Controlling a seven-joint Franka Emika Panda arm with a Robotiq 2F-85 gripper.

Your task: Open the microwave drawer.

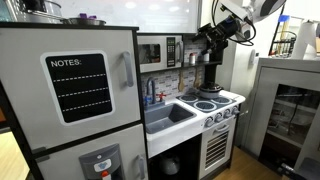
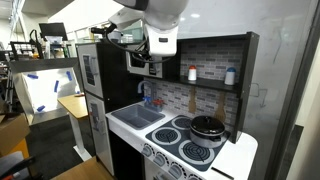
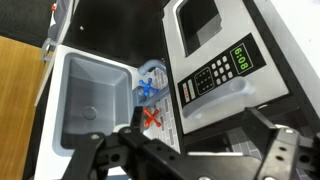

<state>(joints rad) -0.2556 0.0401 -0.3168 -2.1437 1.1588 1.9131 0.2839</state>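
The toy kitchen's microwave [image 1: 160, 52] sits in the upper cabinet, silver with a dark window, a keypad and a green 6:08 display. It fills the upper right of the wrist view [image 3: 215, 55], with its pale grey handle [image 3: 220, 98] along the door edge. My gripper [image 3: 200, 138] is open and empty, its two black fingers spread just in front of the handle edge without touching it. In both exterior views the gripper [image 1: 207, 42] [image 2: 150, 58] hangs close to the microwave [image 2: 140, 62], partly hiding it in one of them.
A grey sink [image 3: 85, 100] with blue and red tap knobs [image 3: 150, 100] lies below the microwave. A stovetop with a black pot [image 2: 207, 127] is beside the sink. A tall fridge with a chalkboard [image 1: 78, 88] stands at one end. A shelf holds small bottles [image 2: 193, 73].
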